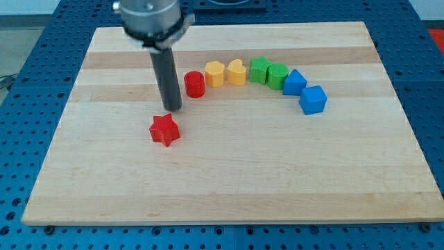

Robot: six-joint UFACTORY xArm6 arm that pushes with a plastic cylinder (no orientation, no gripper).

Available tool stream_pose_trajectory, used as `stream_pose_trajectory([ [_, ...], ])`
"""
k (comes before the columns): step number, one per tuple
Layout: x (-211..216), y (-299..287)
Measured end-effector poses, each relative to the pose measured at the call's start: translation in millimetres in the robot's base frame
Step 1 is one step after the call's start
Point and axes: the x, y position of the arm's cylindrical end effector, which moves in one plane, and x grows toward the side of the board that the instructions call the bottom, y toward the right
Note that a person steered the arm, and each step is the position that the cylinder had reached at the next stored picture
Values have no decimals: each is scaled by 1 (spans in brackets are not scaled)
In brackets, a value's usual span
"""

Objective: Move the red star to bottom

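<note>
The red star (pixel 164 130) sits on the tabletop (pixel 229 187), a bit left of the middle. My tip (pixel 172 108) is just beside it, at about 1 o'clock from the star, very near but maybe not touching yet. There are no jaws here at all, only a straight dark rod, so nothing is being held.

A curved row of blocks sits toward 12 o'clock. From the view's left there is a red cylinder (pixel 194 84), a yellow block (pixel 214 73), a yellow heart (pixel 237 71), two green blocks (pixel 259 69) (pixel 277 74), then a blue block (pixel 294 82) and a blue cube (pixel 313 99). The red cylinder is near my tip, at about 2 o'clock from it.

I think the job has barely begun, because the star is far from the 6 o'clock edge.

To push well, my tip should go right behind the star, at its 12 o'clock side. Then it should slide slowly straight toward 6 o'clock. If I push from 1 o'clock, the star may spin or slip off to the left. The points of the star can make it turn, so small, steady pushes are best. The path toward 6 o'clock has no blocks in it.
</note>
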Motion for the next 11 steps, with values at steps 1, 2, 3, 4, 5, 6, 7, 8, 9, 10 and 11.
stream_pose_trajectory([
  [1,0,0],
  [2,47,-2],
  [3,57,-2],
  [4,76,-2],
  [5,80,-2],
  [6,102,-2],
  [7,102,-2],
  [8,113,-2],
  [9,68,-2],
  [10,-49,-3],
  [11,-134,-3],
])
